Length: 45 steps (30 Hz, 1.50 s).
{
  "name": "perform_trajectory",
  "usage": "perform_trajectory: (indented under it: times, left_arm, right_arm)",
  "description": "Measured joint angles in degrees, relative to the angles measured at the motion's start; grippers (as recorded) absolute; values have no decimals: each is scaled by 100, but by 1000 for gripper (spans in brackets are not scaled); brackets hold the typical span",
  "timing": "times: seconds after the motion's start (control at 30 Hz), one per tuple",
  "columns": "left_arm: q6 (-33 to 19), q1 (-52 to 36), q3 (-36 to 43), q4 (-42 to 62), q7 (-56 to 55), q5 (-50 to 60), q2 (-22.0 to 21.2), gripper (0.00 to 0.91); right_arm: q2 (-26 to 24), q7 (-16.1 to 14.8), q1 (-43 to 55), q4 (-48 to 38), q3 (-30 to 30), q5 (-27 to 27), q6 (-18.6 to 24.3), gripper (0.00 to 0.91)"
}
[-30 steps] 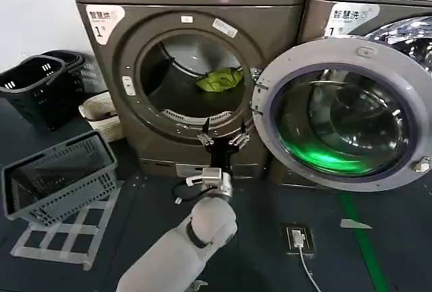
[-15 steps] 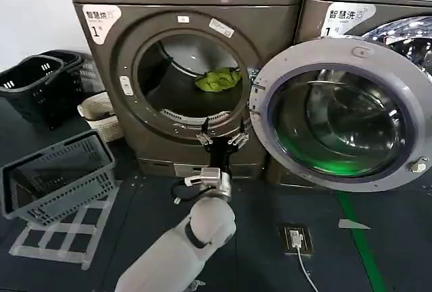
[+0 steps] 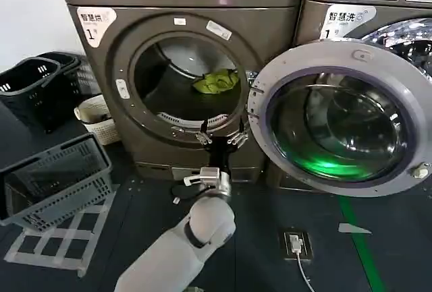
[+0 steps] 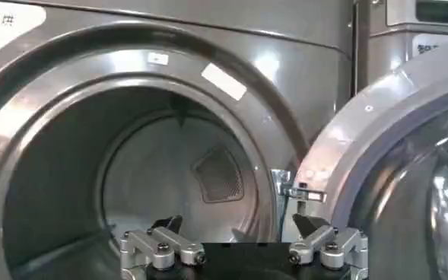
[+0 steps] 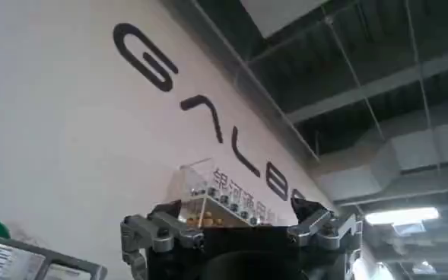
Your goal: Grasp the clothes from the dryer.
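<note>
The dryer [image 3: 182,76] stands with its round door [image 3: 337,117] swung fully open to the right, covering most of the neighbouring machine [image 3: 368,9] behind it. The drum mouth is wide and unblocked. The clothes [image 3: 216,81], a small yellow-green bundle, lie inside the drum toward its right side, well back from the rim.

The left gripper [image 3: 221,138] hangs just in front of the lower rim of the mouth, below the bundle and apart from it, its jaws spread wide and holding nothing. From the left wrist view the left gripper [image 4: 243,242] faces straight into the drum, with the door's hinge edge close on the right.

The right gripper [image 5: 239,232] is raised away from the work, pointed at a white wall and ceiling, jaws released and empty.

On the floor to the left sit a grey basket [image 3: 50,184] and darker stacked baskets [image 3: 40,86]; a floor socket [image 3: 295,243] lies near right.
</note>
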Motion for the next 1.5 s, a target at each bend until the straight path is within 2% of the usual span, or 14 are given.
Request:
perform_trajectory:
  times: [1.5]
  left_arm:
    - [44, -94, -95, 94, -10, -44, 6, 907]
  right_arm:
    - [-43, -54, 26, -24, -18, 14, 46, 907]
